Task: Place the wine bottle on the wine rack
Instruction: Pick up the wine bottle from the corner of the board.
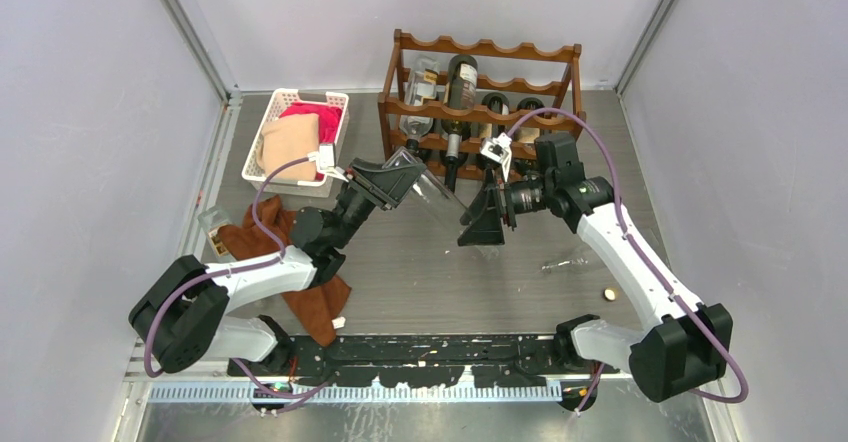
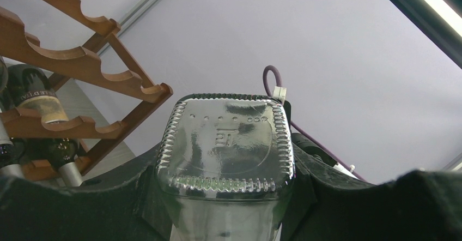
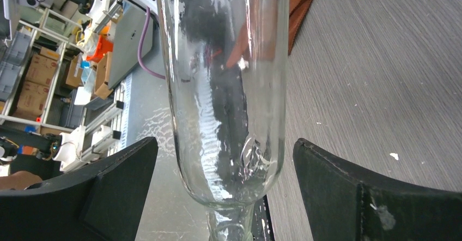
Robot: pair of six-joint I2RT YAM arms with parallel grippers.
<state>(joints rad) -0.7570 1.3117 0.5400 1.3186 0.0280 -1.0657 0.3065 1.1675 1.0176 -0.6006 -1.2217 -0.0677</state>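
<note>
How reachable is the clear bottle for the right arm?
Likely yes: the right pincer is open with the clear bottle between its fingers, nothing blocking; the left pincer holds its base end.

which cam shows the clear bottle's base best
Left wrist: the clear bottle is at the lower centre, its embossed square base sharp. Right wrist shows only its body, rounded shoulder and neck. Top external shows it small and side-on.

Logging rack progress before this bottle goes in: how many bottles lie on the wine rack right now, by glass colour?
Clear bottle on the wine rack: 1
Dark bottles: 3
Total on the rack: 4
Not counted: the clear wine bottle held in the left gripper.
</note>
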